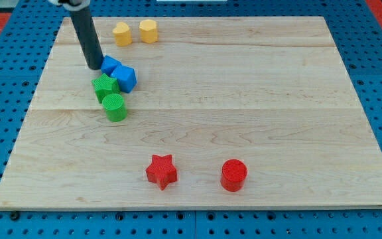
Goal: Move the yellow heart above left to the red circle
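My tip (pixel 95 66) sits beside a blue block (pixel 111 65), below-left of the yellow heart (pixel 121 33). No gripper fitted, so no state to report. Next I reach the heart and push toward the red circle (pixel 233 174).

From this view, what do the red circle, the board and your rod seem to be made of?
Red circle: probably plastic, maybe 3D-printed; uniform colour, matte, faintly ridged sides.
Board: light wood, visible grain and plank seams, smooth satin finish.
Rod ending in my tip, beside the blue blocks: dark and matte, possibly rubber-coated or plastic; I cannot tell which.
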Motion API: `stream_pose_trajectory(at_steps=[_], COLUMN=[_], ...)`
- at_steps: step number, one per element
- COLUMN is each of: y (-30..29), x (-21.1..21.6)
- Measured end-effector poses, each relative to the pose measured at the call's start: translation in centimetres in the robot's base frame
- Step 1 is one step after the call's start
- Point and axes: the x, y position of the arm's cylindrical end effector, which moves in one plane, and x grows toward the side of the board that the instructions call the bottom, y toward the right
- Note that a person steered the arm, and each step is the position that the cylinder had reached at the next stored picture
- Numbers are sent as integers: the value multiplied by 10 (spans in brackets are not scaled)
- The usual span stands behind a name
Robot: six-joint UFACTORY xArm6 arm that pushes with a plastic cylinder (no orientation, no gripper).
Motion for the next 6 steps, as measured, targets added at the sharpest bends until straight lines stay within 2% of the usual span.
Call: stream_pose_trajectory(at_steps=[1,2,3,5,6], y=[-46,-43,48,187,216], x=[-51,-114,-110,12,62])
